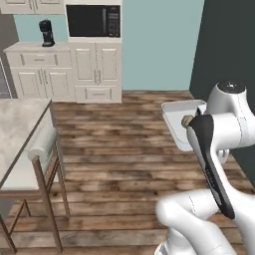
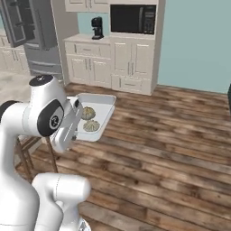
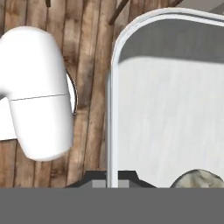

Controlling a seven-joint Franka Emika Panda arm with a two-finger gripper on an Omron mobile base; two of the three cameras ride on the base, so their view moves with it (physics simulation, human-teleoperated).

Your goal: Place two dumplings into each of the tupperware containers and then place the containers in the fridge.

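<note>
Tupperware container (image 2: pixel 104 103) sits at centre-left of the right base view, held clear above the wooden floor (image 2: pixel 171 135) beside the arm's white upper link. We see two dumplings (image 2: pixel 89 119) lying inside it, one behind the other, near the wall closest to the arm. In the left base view we see the same container at right of centre, its pale rim showing past the arm's dark forearm cover. In the hand view the container's rounded white rim runs from the top edge down to the bottom centre, where the hand (image 3: pixel 112 178) is clenched on it, one dark fingertip on either side of the wall. One dumpling shows at the lower right of that view, cut by the bottom edge.

We find the fridge (image 2: pixel 34 31) at the upper left of the right base view, grey, with one door swung open. White cabinets (image 1: pixel 74 67) fill the upper left of the left base view, carrying a black coffee maker (image 1: pixel 46 33) and, to its right, a black microwave (image 1: pixel 93 21). A pale-topped counter occupies the left edge, with a brown-legged chair with a padded backrest at it.
</note>
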